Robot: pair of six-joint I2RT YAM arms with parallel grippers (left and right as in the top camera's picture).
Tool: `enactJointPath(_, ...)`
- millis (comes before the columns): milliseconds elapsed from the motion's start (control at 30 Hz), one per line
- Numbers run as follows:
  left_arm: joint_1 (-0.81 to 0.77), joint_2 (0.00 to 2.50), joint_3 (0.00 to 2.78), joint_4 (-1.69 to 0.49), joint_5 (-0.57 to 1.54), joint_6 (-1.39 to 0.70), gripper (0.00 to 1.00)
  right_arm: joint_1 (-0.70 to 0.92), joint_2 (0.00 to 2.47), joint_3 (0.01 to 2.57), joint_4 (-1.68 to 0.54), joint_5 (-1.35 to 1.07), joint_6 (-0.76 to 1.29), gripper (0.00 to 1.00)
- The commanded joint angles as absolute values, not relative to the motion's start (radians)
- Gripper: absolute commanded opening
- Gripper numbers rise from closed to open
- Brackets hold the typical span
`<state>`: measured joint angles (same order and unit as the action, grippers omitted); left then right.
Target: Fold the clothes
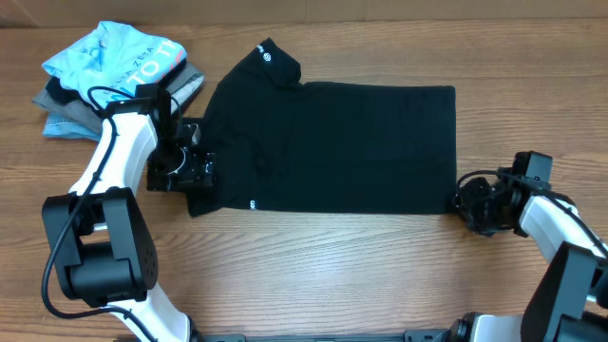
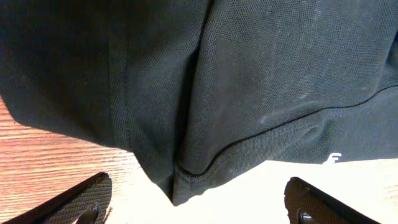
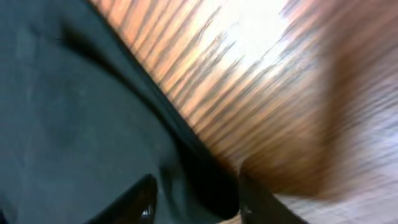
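Black T-shirt (image 1: 332,142): flat on the table (image 1: 332,275), roughly rectangular, one sleeve angled out at upper left, small white logos visible.

White arms (image 1: 112,157), black joints (image 1: 104,252)

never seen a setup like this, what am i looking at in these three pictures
Two robot arms, each ending in a two-finger gripper, work at a wooden table. The wide picture is from a camera above; the other two are from cameras on each wrist. A black T-shirt lies spread out. A light-blue shirt sits on grey folded garments in the far left corner. The left gripper is open over the shirt's edge; the right gripper straddles a corner with fingers apart. Nothing looks held.
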<state>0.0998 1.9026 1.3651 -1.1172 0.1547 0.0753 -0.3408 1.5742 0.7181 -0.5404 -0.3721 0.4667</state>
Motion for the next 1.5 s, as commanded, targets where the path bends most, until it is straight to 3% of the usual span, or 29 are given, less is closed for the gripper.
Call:
enactJointPath(0, 0.1, 1.906, 1.358, -1.115, 0.176, 0.098, 0.91, -0.341, 1.608, 0.699, -0.544, -0.431, 0.436, 0.35)
enactJointPath(367, 0.1, 1.906, 1.358, -1.111, 0.15, 0.102, 0.89, -0.344, 1.608, 0.702, -0.586, -0.384, 0.441, 0.04)
enactJointPath(967, 0.097, 1.909, 1.303, -0.971, 0.087, 0.15, 0.74, -0.344, 1.606, 0.773, -0.618, -0.329, 0.436, 0.04)
enactJointPath(1100, 0.097, 1.909, 1.267, -0.931, 0.102, 0.15, 0.64, -0.344, 1.606, 0.773, -0.618, -0.31, 0.437, 0.04)
enactJointPath(1167, 0.097, 1.909, 1.256, -0.922, 0.104, 0.15, 0.49, -0.344, 1.606, 0.773, -0.621, -0.298, 0.437, 0.04)
enactJointPath(1300, 0.097, 1.909, 1.259, -0.916, 0.095, 0.15, 0.09, -0.344, 1.606, 0.773, -0.622, -0.287, 0.437, 0.04)
enactJointPath(1333, 0.098, 1.909, 1.259, -0.914, 0.092, 0.15, 0.04, -0.344, 1.606, 0.773, -0.623, -0.287, 0.437, 0.04)
enactJointPath(1467, 0.1, 1.909, 1.274, -0.912, 0.045, 0.149, 0.04, -0.344, 1.606, 0.774, -0.648, -0.226, 0.437, 0.04)
